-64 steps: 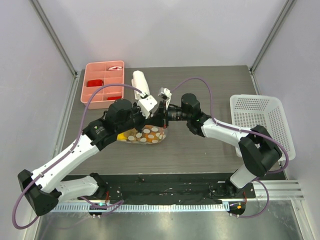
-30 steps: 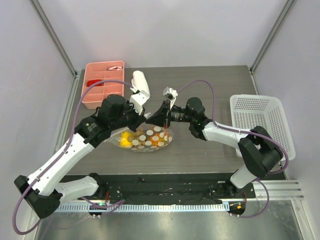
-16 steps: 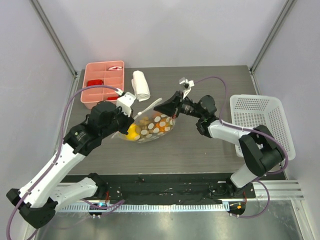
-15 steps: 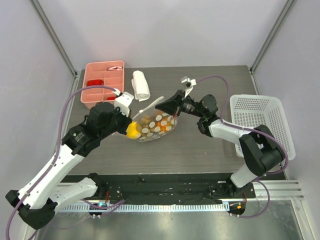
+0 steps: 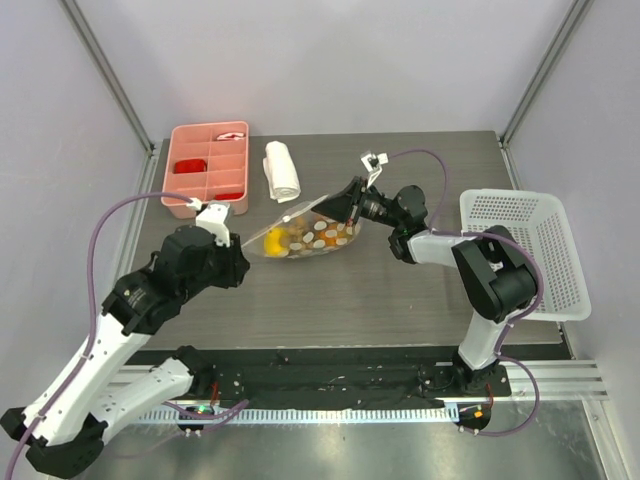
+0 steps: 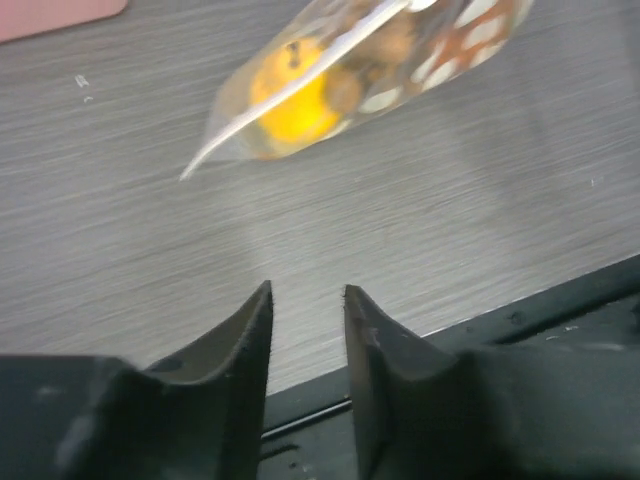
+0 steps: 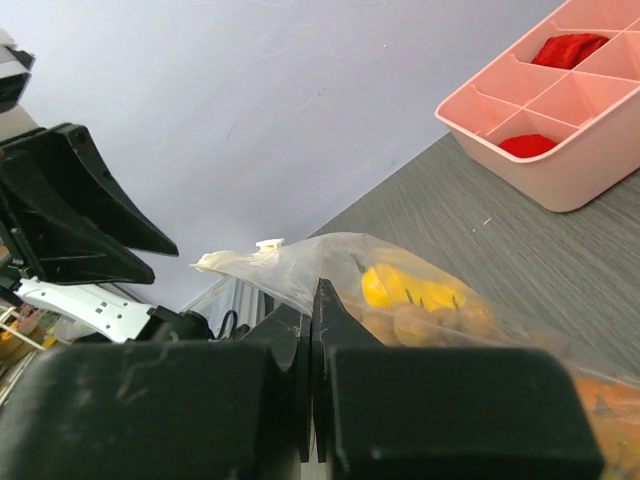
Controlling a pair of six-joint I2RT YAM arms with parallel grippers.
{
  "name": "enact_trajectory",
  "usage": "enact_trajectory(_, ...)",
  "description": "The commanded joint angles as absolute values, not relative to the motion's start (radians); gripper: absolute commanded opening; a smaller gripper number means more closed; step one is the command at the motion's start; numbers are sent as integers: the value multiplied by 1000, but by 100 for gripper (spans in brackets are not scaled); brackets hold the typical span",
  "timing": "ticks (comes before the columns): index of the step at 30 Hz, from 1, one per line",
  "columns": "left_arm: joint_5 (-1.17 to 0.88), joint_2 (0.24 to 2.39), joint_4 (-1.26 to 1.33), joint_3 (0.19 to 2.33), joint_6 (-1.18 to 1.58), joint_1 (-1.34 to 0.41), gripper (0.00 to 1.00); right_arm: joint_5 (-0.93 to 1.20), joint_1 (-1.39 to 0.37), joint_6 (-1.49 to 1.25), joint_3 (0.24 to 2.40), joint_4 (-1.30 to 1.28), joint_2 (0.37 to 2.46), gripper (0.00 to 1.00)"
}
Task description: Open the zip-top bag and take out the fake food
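Grey wood-grain table is lying under both arms, with pale walls rising around it. The zip-top bag is hanging at a slant from the right gripper, whose fingers are pressing fully together on the bag's upper edge. The white zip strip is running away from that grip, and the slider is sitting out beyond the fingertips. The fake food is bunching inside below the grip: a yellow fruit at the far, low end, then brown balls, with orange pieces nearest the fingers. The left gripper is hovering short of the bag's low corner, apart from it, its fingers parted by a narrow gap and holding nothing. Ahead of it, past the bag, a rolled white towel and a pink compartment tray are sitting. A white basket is sitting well behind the right gripper.
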State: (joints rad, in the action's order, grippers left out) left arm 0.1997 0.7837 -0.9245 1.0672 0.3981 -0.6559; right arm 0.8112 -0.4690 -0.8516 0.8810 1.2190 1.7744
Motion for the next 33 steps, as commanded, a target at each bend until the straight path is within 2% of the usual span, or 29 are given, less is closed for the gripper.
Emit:
enact_trajectory(1, 77, 762, -745, 1097, 335, -653, 48, 847, -474, -865, 934, 1283, 1746, 1)
enact_trajectory(4, 35, 874, -693, 1155, 260, -653, 59, 845, -474, -835, 930, 1218, 1723, 1)
enact_trajectory(5, 37, 924, -695, 1196, 241, -653, 70, 845, -474, -836, 922, 1210, 1718, 1)
enact_trajectory(8, 57, 1087, -704, 1250, 143, -653, 70, 842, -476, -833, 914, 1175, 1706, 1)
enact_trajectory(12, 54, 1195, -675, 1299, 19, -653, 67, 850, -479, -833, 899, 1166, 1690, 1)
enact_trajectory(15, 34, 1232, -695, 1298, -78, -653, 61, 865, -479, -831, 900, 1149, 1684, 1)
enact_trajectory(21, 150, 1203, -609, 1223, -164, -646, 62, 890, -479, -787, 908, 1085, 1666, 1)
enact_trajectory(25, 153, 1194, -588, 1235, -175, -640, 62, 902, -480, -775, 902, 1066, 1652, 1)
enact_trajectory(28, 79, 1203, -598, 1244, -201, -618, 57, 911, -486, -772, 903, 1062, 1651, 1)
enact_trajectory(30, 20, 1206, -586, 1250, -209, -604, 48, 913, -491, -769, 907, 1058, 1654, 1)
enact_trajectory(33, -34, 1197, -535, 1226, -213, -598, 40, 914, -495, -765, 913, 1051, 1654, 1)
